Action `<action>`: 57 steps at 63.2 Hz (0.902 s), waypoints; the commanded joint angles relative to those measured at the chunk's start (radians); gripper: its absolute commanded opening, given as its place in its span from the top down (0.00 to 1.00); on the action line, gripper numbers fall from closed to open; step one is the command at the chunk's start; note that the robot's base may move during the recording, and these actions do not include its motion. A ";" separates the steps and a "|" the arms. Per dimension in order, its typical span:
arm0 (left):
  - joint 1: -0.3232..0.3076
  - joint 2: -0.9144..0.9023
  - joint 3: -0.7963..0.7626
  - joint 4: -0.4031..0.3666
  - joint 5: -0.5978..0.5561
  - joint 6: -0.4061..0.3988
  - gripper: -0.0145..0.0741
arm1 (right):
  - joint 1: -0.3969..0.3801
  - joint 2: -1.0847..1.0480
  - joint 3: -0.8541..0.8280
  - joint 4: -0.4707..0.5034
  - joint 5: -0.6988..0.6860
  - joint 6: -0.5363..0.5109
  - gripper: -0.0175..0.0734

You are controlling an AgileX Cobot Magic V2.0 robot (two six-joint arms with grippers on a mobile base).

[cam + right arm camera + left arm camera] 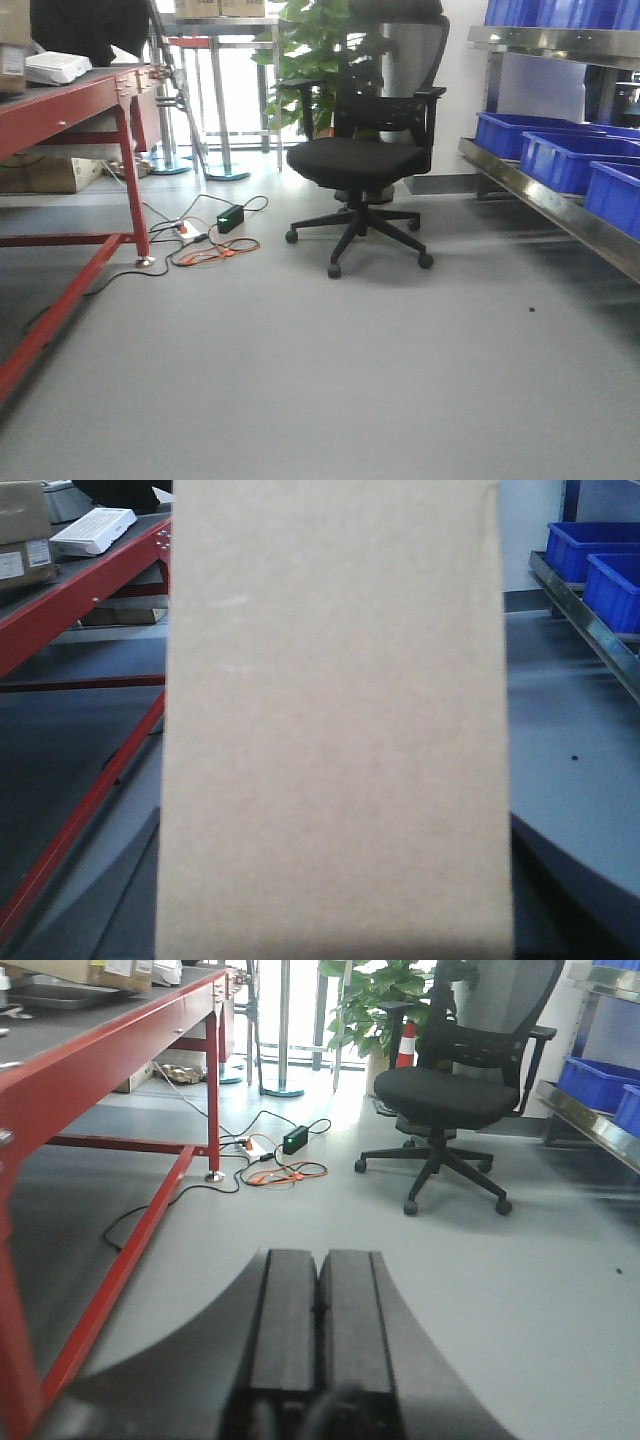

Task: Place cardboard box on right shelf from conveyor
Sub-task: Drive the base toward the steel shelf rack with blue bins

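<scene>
The cardboard box (335, 710), plain tan, fills the middle of the right wrist view and stands upright. My right gripper (335, 900) is shut on it, and dark finger edges (565, 880) show at both lower sides. My left gripper (320, 1260) is shut with nothing in it and hangs low over the grey floor. The conveyor (60, 105), dark-topped with a red frame, runs along the left (90, 1040) (80, 595). The right shelf (560, 205) of shiny steel lies at the right (590, 630). Neither gripper shows in the front view.
Blue bins (560, 155) sit on the steel shelf. A black office chair (370, 160) stands mid-floor ahead. Cables and a power brick (220, 230) lie by the conveyor's leg. A white carton (55, 66) rests on the belt. A potted plant (320, 50) stands behind the chair.
</scene>
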 commanded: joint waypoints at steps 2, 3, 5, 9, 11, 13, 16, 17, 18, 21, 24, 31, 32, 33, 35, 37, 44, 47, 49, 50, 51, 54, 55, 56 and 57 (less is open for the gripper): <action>-0.006 -0.012 -0.003 -0.005 -0.084 -0.005 0.97 | -0.007 0.009 -0.027 -0.023 -0.101 -0.010 0.57; -0.006 -0.012 -0.003 -0.005 -0.084 -0.005 0.97 | -0.007 0.009 -0.027 -0.023 -0.101 -0.010 0.57; -0.006 -0.012 -0.003 -0.005 -0.084 -0.005 0.97 | -0.007 0.009 -0.027 -0.023 -0.101 -0.010 0.57; -0.006 -0.012 -0.003 -0.005 -0.084 -0.005 0.97 | -0.007 0.009 -0.027 -0.023 -0.101 -0.010 0.57; -0.006 -0.012 -0.003 -0.005 -0.084 -0.005 0.97 | -0.007 0.009 -0.027 -0.023 -0.101 -0.010 0.57; -0.006 -0.012 -0.003 -0.005 -0.084 -0.005 0.97 | -0.007 0.009 -0.027 -0.023 -0.101 -0.010 0.57; -0.006 -0.012 -0.003 -0.005 -0.084 -0.005 0.97 | -0.007 0.009 -0.027 -0.023 -0.101 -0.010 0.57; -0.006 -0.012 -0.003 -0.005 -0.084 -0.005 0.97 | -0.007 0.009 -0.027 -0.023 -0.101 -0.010 0.57; -0.006 -0.012 -0.003 -0.005 -0.084 -0.005 0.97 | -0.007 0.009 -0.027 -0.023 -0.101 -0.010 0.57; -0.006 -0.012 -0.003 -0.005 -0.084 -0.005 0.97 | -0.007 0.009 -0.027 -0.023 -0.101 -0.010 0.57; -0.006 -0.012 -0.003 -0.005 -0.084 -0.005 0.97 | -0.007 0.009 -0.027 -0.023 -0.101 -0.010 0.57; -0.006 -0.012 -0.003 -0.005 -0.084 -0.005 0.97 | -0.007 0.009 -0.027 -0.023 -0.101 -0.010 0.57; -0.006 -0.012 -0.003 -0.005 -0.084 -0.005 0.97 | -0.007 0.009 -0.027 -0.023 -0.101 -0.010 0.57; -0.006 -0.012 -0.003 -0.005 -0.084 -0.005 0.97 | -0.007 0.009 -0.027 -0.023 -0.101 -0.010 0.57; -0.006 -0.012 -0.003 -0.005 -0.084 -0.005 0.97 | -0.007 0.009 -0.027 -0.023 -0.101 -0.010 0.57; -0.006 -0.012 -0.003 -0.005 -0.084 -0.005 0.97 | -0.007 0.009 -0.027 -0.023 -0.101 -0.010 0.57; -0.006 -0.012 -0.003 -0.005 -0.084 -0.005 0.97 | -0.007 0.009 -0.027 -0.023 -0.101 -0.010 0.57; -0.006 -0.012 -0.003 -0.005 -0.084 -0.005 0.97 | -0.007 0.009 -0.027 -0.023 -0.101 -0.010 0.57; -0.006 -0.012 -0.003 -0.005 -0.084 -0.005 0.97 | -0.007 0.009 -0.027 -0.023 -0.101 -0.010 0.57; -0.006 -0.012 -0.003 -0.005 -0.084 -0.005 0.97 | -0.007 0.009 -0.027 -0.023 -0.101 -0.010 0.57; -0.006 -0.012 -0.003 -0.005 -0.084 -0.005 0.97 | -0.007 0.009 -0.027 -0.023 -0.101 -0.010 0.57; -0.006 -0.012 -0.003 -0.005 -0.084 -0.005 0.97 | -0.007 0.009 -0.027 -0.023 -0.101 -0.010 0.57; -0.006 -0.012 -0.003 -0.005 -0.084 -0.005 0.97 | -0.007 0.009 -0.027 -0.023 -0.101 -0.010 0.57; -0.006 -0.012 -0.003 -0.005 -0.084 -0.005 0.97 | -0.007 0.009 -0.027 -0.023 -0.101 -0.010 0.57; -0.006 -0.012 -0.003 -0.005 -0.084 -0.005 0.97 | -0.007 0.009 -0.027 -0.023 -0.101 -0.010 0.57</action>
